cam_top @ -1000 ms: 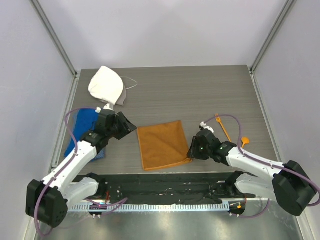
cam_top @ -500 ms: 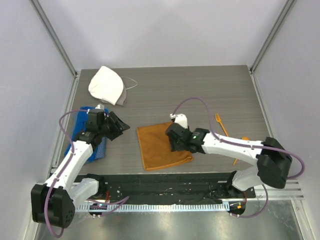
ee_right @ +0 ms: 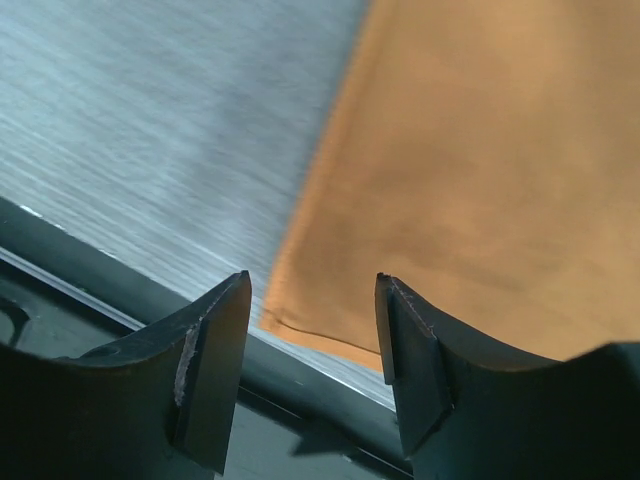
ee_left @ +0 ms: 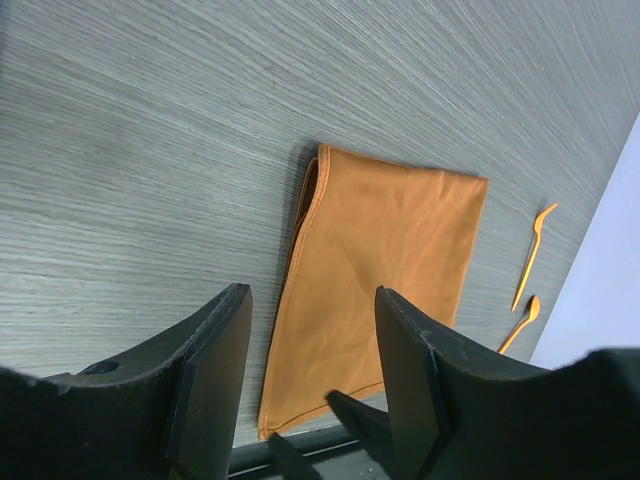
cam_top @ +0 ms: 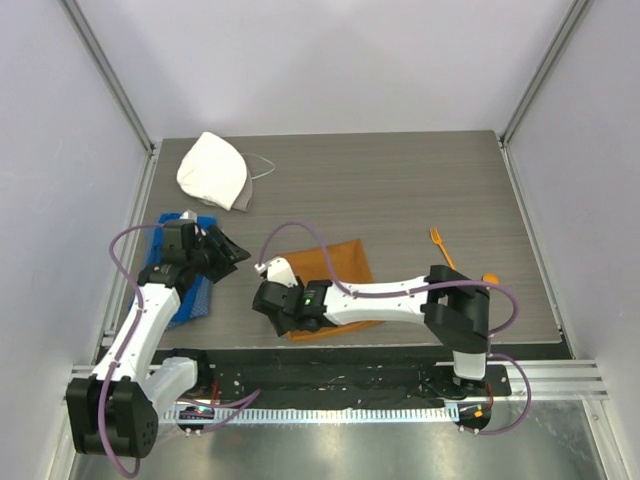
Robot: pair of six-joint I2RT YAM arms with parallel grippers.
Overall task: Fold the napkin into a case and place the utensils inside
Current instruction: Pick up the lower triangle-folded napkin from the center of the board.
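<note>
From above, the orange napkin [cam_top: 350, 265] lies flat near the front of the bench [cam_top: 400, 190], with the fork [cam_top: 441, 245] and spoon [cam_top: 489, 279] to its right. The left wrist view shows the left fingers [ee_left: 215, 370] spread beside the napkin, holding nothing. The right wrist view shows the right fingers [ee_right: 210, 360] spread above the napkin's front corner.

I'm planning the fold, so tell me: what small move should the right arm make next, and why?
Probably lower the right gripper and close on the near left corner of the napkin. The jaws stand open above that corner, holding nothing, and the napkin lies flat on the table.
</note>
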